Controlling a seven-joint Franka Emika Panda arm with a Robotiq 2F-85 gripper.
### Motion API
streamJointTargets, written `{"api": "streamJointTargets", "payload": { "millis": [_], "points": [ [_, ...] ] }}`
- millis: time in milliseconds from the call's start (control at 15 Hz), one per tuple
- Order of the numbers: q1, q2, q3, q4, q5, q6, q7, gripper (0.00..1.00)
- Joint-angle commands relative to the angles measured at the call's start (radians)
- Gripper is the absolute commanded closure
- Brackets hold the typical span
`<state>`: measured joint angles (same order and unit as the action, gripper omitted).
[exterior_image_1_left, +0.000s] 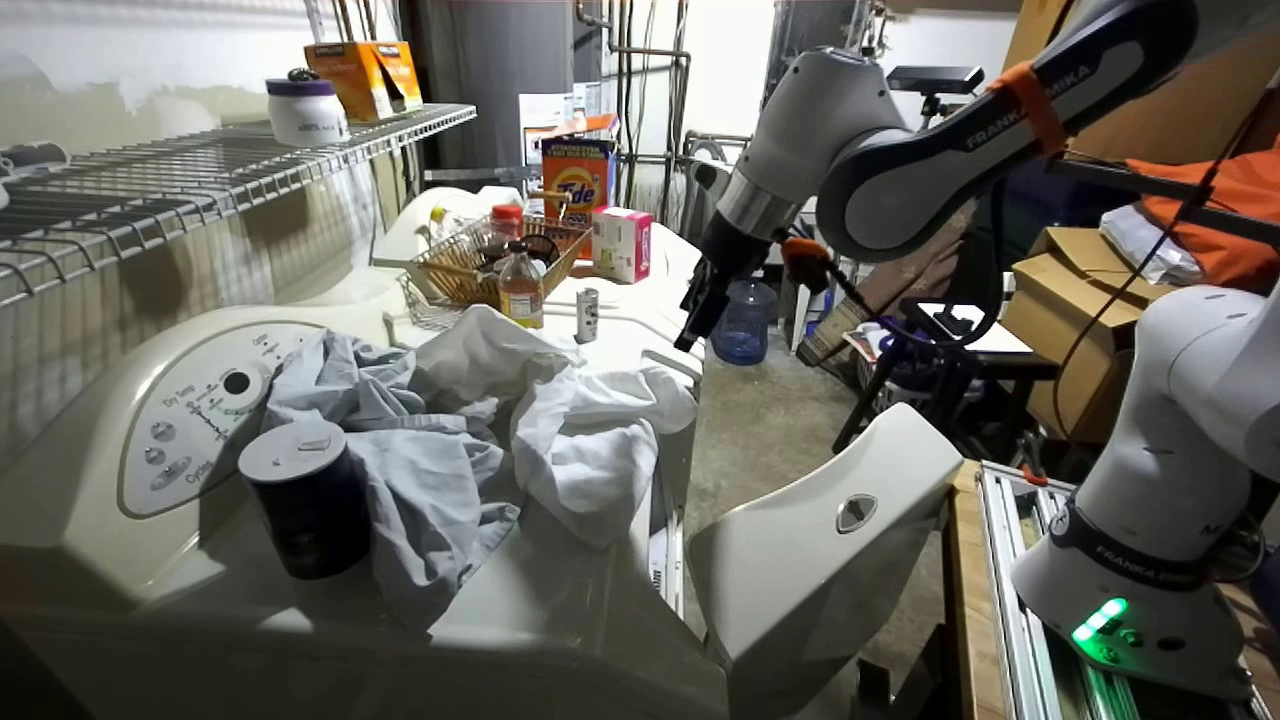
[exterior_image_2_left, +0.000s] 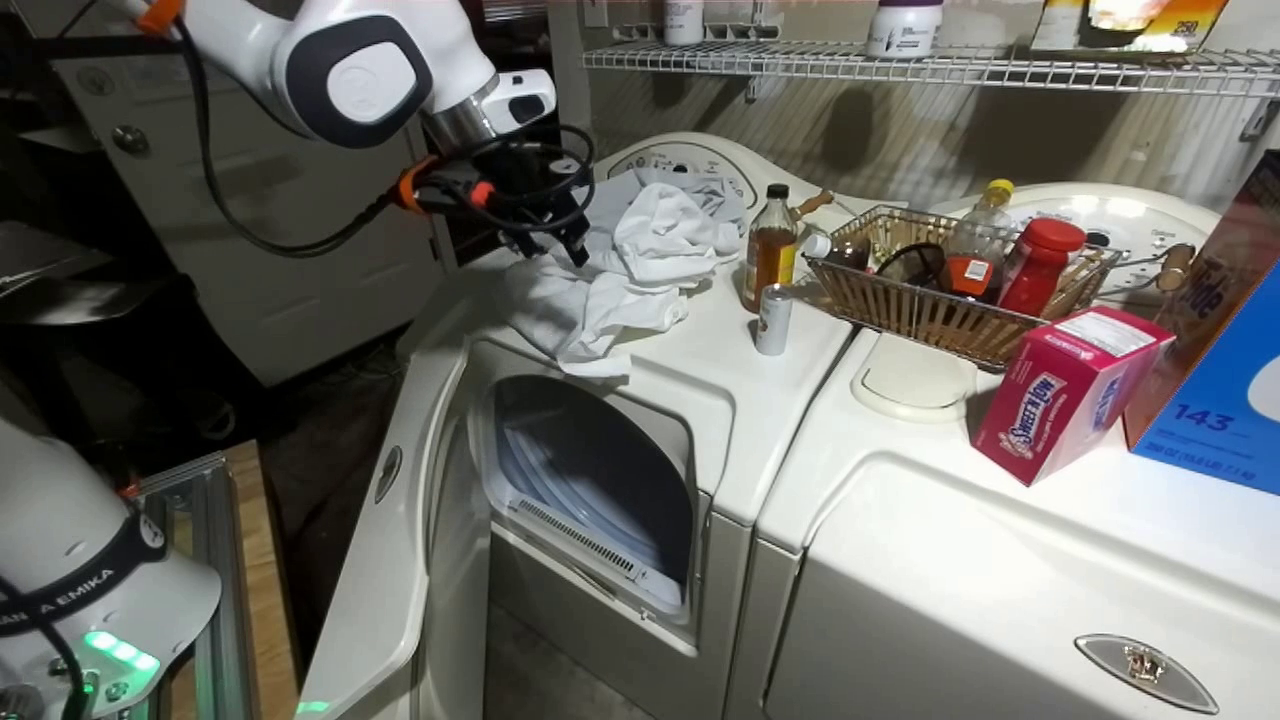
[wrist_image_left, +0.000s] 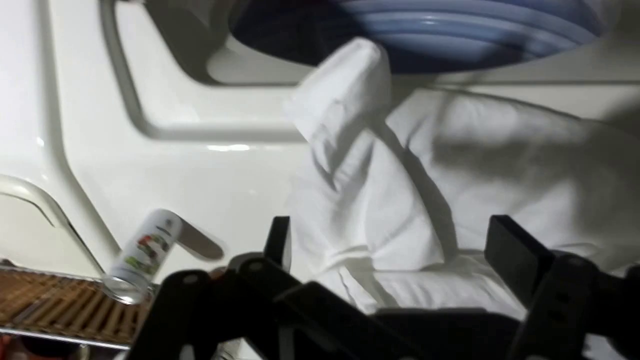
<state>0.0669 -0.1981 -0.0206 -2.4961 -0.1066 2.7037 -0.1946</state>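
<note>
While my tool hangs over the dryer with its fingers spread wide and nothing in their grip, the white cloth lies beneath, framed between them in the wrist view. That downward relation matters most: the cloth is under me, and in an exterior view the fingertips stand apart from it. It is bunched, so I judge it has no firm long axis, though one raised fold runs from below my fingers toward the dryer's opening. At that end the cloth reaches the dryer's front edge, just above the opening, so support gives out there. Further back, toward the dryer's control panel, a grey cloth lies against the white one, and a dark canister stands beside the grey. On the dryer's side toward the neighbouring machine, a small can stands upright, apart from the cloth, with a bottle just behind it and a wicker basket beyond. The can looks light and easily tipped, so I judge the room for moving to lie above the cloth and out past the dryer's front edge. The dryer's door is swung out at the front, a tall edge I would have to mind when moving low.
</note>
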Motion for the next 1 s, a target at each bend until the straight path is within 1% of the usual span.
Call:
{"api": "streamJointTargets", "payload": {
  "millis": [0, 67, 133, 267, 333, 400, 600, 800, 867, 933],
  "points": [
    [0.101, 0.181, 0.004, 0.145, 0.201, 0.094, -0.186, 0.00],
    [0.116, 0.218, 0.014, 0.176, 0.252, 0.107, -0.270, 0.00],
    [0.155, 0.254, 0.006, 0.207, 0.308, 0.116, -0.340, 0.00],
    [0.152, 0.321, 0.034, 0.276, 0.367, 0.077, -0.484, 0.00],
    [0.143, 0.350, 0.023, 0.299, 0.276, 0.064, -0.451, 0.00],
    [0.097, 0.272, 0.082, 0.216, 0.286, 0.095, -0.386, 0.00],
    [0.082, 0.338, 0.089, 0.268, 0.269, 0.094, -0.415, 0.00],
    [0.080, 0.346, 0.089, 0.278, 0.267, 0.093, -0.421, 0.00],
    [0.091, 0.352, 0.059, 0.265, 0.158, 0.167, -0.361, 0.00],
    [0.079, 0.354, 0.062, 0.269, 0.129, 0.198, -0.343, 0.00]
  ]
}}
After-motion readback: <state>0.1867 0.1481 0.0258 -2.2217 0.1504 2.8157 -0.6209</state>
